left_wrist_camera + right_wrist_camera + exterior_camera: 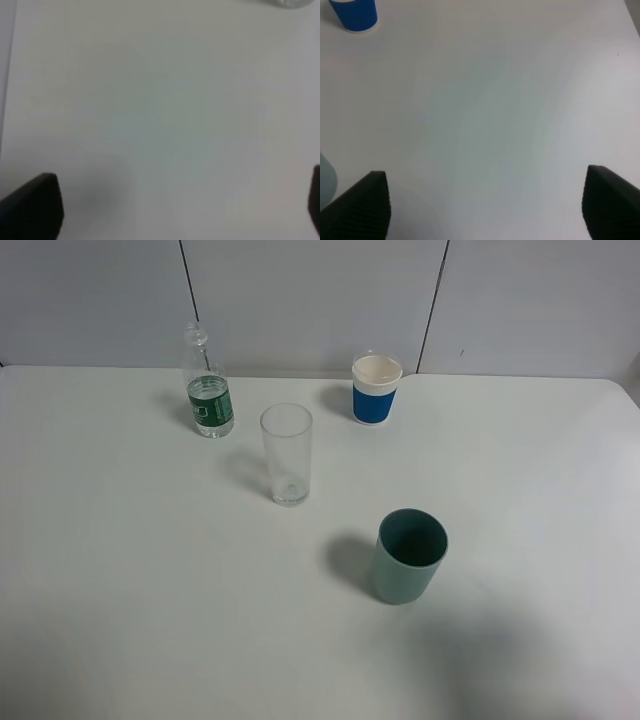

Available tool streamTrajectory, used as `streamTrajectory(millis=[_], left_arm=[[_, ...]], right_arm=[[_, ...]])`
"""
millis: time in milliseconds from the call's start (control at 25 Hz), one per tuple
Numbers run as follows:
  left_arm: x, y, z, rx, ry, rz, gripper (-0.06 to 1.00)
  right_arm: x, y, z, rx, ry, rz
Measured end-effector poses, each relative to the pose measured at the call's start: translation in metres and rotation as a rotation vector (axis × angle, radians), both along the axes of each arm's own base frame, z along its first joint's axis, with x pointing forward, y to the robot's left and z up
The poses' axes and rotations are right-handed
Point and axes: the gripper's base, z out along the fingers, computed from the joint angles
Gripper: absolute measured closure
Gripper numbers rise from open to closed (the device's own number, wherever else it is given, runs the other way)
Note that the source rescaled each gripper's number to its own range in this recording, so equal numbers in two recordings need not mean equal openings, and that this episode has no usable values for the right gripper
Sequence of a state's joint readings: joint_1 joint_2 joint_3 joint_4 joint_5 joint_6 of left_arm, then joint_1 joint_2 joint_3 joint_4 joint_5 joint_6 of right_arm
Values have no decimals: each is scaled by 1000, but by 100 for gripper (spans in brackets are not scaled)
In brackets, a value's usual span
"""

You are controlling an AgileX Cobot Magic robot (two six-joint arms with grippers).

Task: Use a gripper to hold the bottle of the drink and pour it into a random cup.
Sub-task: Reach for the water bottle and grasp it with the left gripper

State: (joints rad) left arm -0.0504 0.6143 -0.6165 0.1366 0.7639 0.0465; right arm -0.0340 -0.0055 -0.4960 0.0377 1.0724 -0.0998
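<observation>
Left hand gapes in wrist view — overhead shows the upright bottle.

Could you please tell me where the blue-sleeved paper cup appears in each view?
Exterior high: paper cup at the back, right of the glass.
Left wrist: not in it.
Right wrist: paper cup partly cut off at the frame's edge.
Shared landmark: the white table.

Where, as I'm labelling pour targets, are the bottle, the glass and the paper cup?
bottle (pixel 211 405), exterior high view, on its green label.
glass (pixel 287 455), exterior high view, middle of its wall.
paper cup (pixel 375 404), exterior high view, on its blue sleeve.
</observation>
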Motion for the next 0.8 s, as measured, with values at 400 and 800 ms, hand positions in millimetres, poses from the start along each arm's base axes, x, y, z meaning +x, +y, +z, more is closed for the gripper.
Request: streamTrajectory(millis=[400,800], left_arm=[[42,-4,-22,-7,119,-20,-6],[78,-6,-49,31,219,-57,-6]], right_arm=[[0,0,0,0,0,0],[0,0,0,0,0,0]])
